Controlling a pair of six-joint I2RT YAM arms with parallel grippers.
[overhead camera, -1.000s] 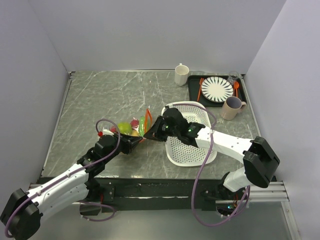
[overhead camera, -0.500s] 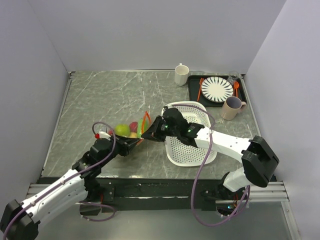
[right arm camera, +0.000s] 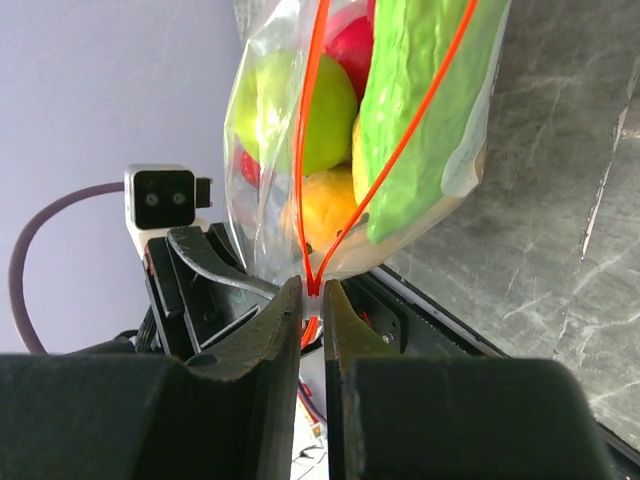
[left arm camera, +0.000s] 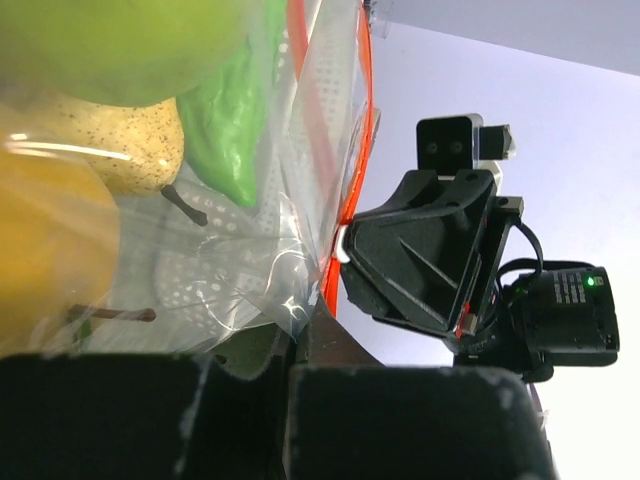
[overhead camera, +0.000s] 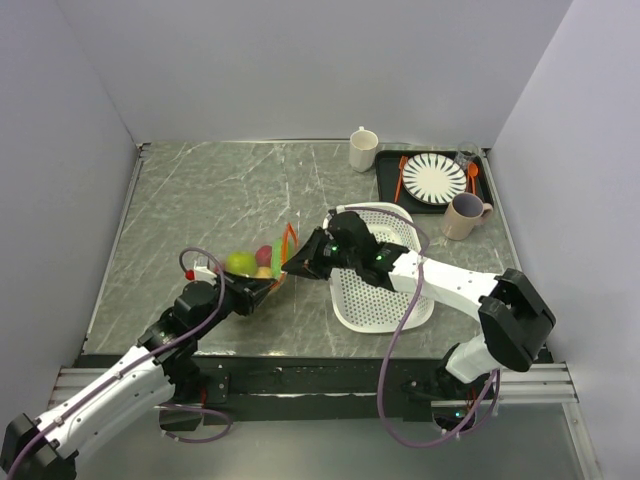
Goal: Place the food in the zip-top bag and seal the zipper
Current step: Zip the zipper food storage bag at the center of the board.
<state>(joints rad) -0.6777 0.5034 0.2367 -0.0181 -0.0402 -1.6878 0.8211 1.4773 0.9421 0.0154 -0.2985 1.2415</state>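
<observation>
Pinching the zipper at three o'clock of the zip-top bag, the right gripper faces the left gripper, clamped on the bag's six o'clock edge.

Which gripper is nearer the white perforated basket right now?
Right. The right gripper sits just off the left rim of the white basket, pinching the zipper; the left gripper grips the zip-top bag further left.

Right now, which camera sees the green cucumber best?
The right wrist view: the cucumber stands large and sharp inside the zip-top bag. The left wrist view shows only one green end; the top view, a tiny sliver.
</observation>
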